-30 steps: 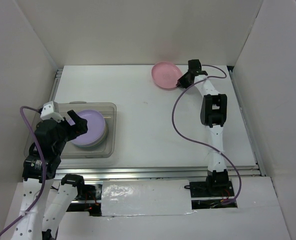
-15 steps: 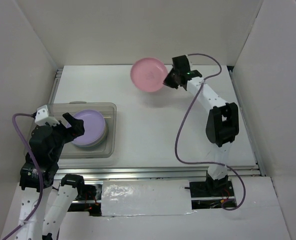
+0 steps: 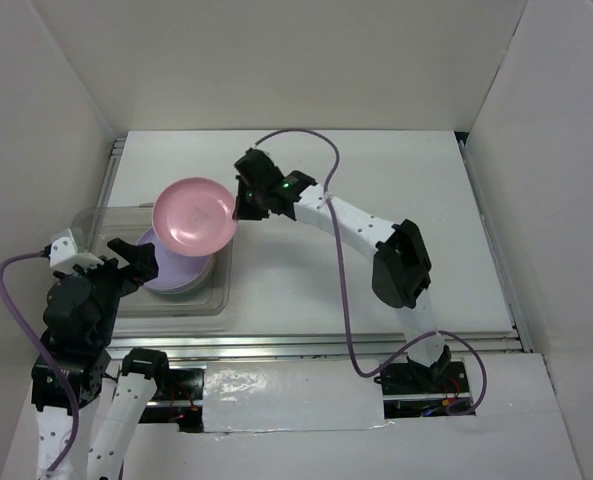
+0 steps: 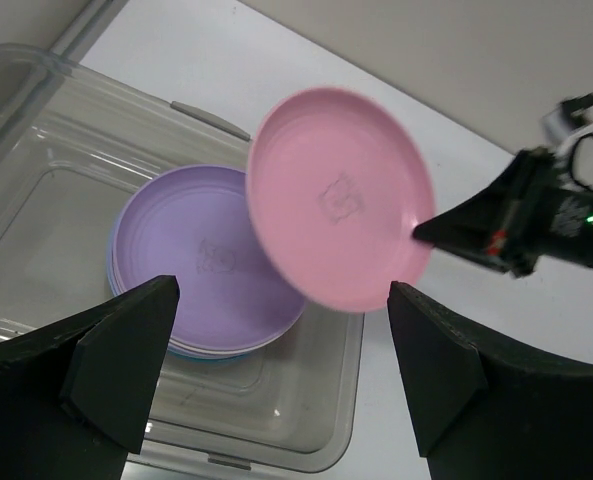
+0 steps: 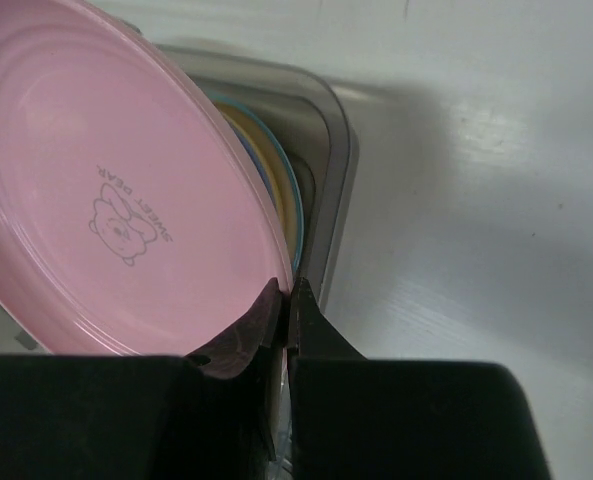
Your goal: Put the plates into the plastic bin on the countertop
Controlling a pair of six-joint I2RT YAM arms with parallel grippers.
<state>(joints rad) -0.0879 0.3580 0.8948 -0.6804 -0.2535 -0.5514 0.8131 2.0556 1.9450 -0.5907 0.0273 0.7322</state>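
Note:
My right gripper [image 3: 240, 203] is shut on the rim of the pink plate [image 3: 193, 215] and holds it tilted in the air above the plastic bin [image 3: 222, 262]. The pink plate also shows in the left wrist view [image 4: 338, 197] and the right wrist view [image 5: 116, 200], pinched at its edge by my right gripper [image 5: 289, 290]. A stack of plates with a purple plate [image 3: 171, 275] on top lies in the bin [image 4: 36, 230]; yellow and blue rims [image 5: 276, 195] show under it. My left gripper [image 4: 276, 375] is open and empty above the bin's near side.
The white countertop [image 3: 326, 250] lies to the right of the bin. White walls stand on the left, back and right. A metal rail [image 3: 356, 343] runs along the front edge. A purple cable [image 3: 346, 290] hangs from the right arm.
My right gripper has carried the pink plate from the back right of the countertop leftward and nearer, to above the bin. My left arm has drawn back a little toward the near left.

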